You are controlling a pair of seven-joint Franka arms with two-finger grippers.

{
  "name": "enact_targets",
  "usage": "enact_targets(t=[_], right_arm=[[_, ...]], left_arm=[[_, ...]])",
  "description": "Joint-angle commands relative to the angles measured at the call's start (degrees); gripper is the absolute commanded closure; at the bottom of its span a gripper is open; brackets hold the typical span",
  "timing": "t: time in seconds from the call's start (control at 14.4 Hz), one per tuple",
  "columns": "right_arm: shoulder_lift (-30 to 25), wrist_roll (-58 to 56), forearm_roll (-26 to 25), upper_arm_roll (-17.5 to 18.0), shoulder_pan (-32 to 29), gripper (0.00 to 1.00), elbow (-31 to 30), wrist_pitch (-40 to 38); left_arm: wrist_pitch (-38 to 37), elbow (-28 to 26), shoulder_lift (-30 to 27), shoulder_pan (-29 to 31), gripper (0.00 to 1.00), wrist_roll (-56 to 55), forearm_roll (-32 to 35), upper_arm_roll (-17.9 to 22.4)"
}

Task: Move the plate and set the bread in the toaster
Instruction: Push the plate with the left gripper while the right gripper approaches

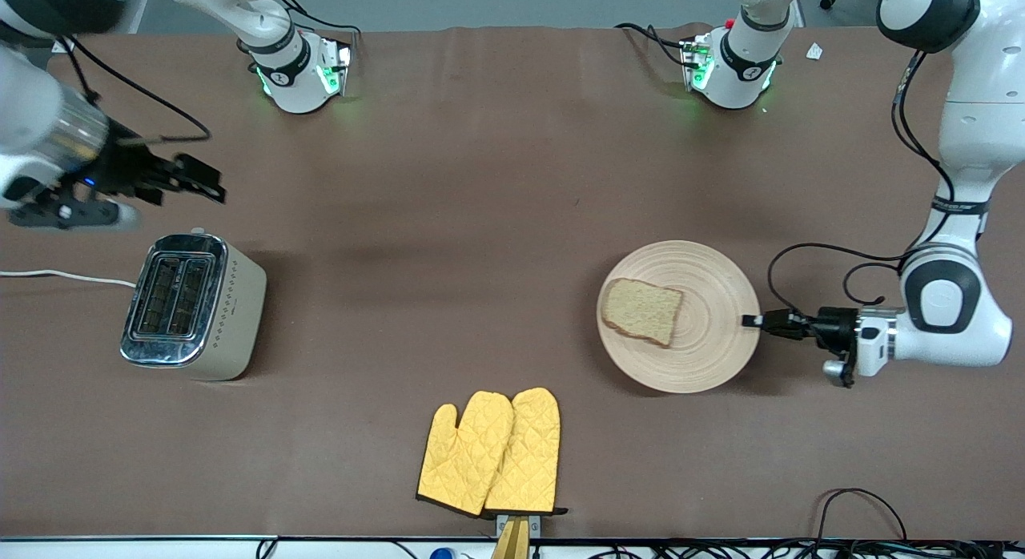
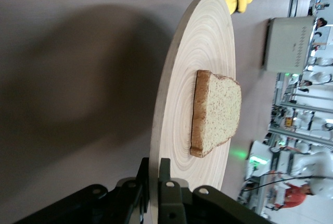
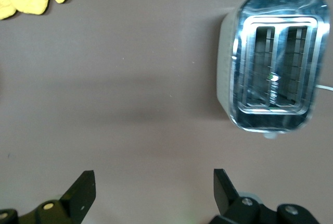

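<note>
The left pincer (image 1: 753,320) grips the plate (image 1: 705,343) by its rim at the frame's right; the bread (image 1: 642,311) lies on it. The right pincer (image 1: 210,187), spread wide, hovers upper left above the toaster (image 1: 192,305).

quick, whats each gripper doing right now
Left gripper: shut on the plate at its rim, bread on it.
Right gripper: open, holding nothing, up beside the toaster.

Spread right gripper (image 3: 151,195) over table, toaster (image 3: 276,60) near.
</note>
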Motion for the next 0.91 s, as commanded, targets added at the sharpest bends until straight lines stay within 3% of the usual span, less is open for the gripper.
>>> enact_targets(t=[0.0, 0.42, 0.84], right_arm=[[2.5, 5.8, 0.3, -0.4, 3.7, 0.00, -4.0, 5.4], [13.0, 8.8, -1.7, -0.6, 6.1, 0.00, -4.0, 15.4], [16.9, 14.3, -4.1, -0.6, 8.6, 0.00, -5.7, 22.2]], left_arm=[[3.4, -0.6, -1.1, -1.5, 1.00, -6.0, -2.0, -4.9], [21.2, -0.8, 0.9, -20.9, 1.00, -12.4, -12.5, -5.1], [35.6, 0.7, 6.7, -33.5, 1.00, -11.9, -17.4, -5.1]])
